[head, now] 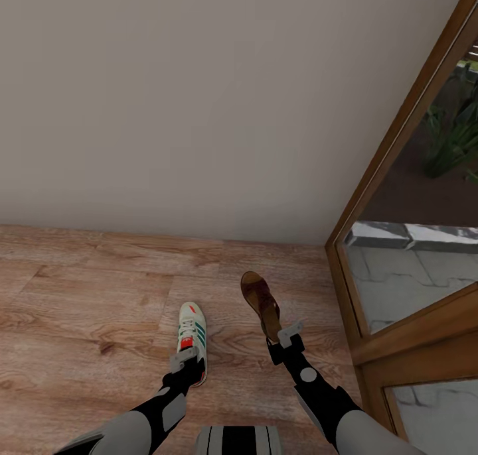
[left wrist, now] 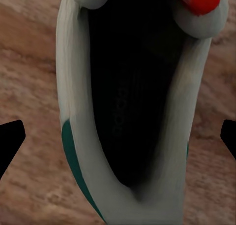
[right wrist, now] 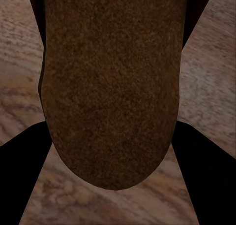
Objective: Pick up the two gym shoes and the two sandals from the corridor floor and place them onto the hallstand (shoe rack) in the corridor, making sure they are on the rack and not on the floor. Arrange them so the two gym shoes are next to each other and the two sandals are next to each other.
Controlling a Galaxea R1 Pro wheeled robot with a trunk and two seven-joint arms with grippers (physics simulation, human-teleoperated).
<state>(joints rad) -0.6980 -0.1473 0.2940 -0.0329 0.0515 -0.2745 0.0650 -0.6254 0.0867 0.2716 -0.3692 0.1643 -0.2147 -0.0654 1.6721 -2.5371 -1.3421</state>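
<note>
One white gym shoe (head: 192, 332) with teal stripes and a red tongue lies toe-away on the wood-plank corridor floor (head: 79, 296). My left gripper (head: 185, 361) is at its heel, open; its black fingertips (left wrist: 11, 141) stand wide apart on either side of the shoe (left wrist: 78, 136) without touching it. One brown sandal (head: 260, 301) is held sole down above the floor. My right gripper (head: 287, 339) is shut on its heel end, and its fingers (right wrist: 24, 176) press the sandal (right wrist: 110, 87) from both sides. The hallstand, the second shoe and the second sandal are out of view.
A plain beige wall (head: 199, 97) rises straight ahead. A wooden door frame (head: 372, 196) with glass panels stands close on the right, beside my right arm. Open floor stretches to the left.
</note>
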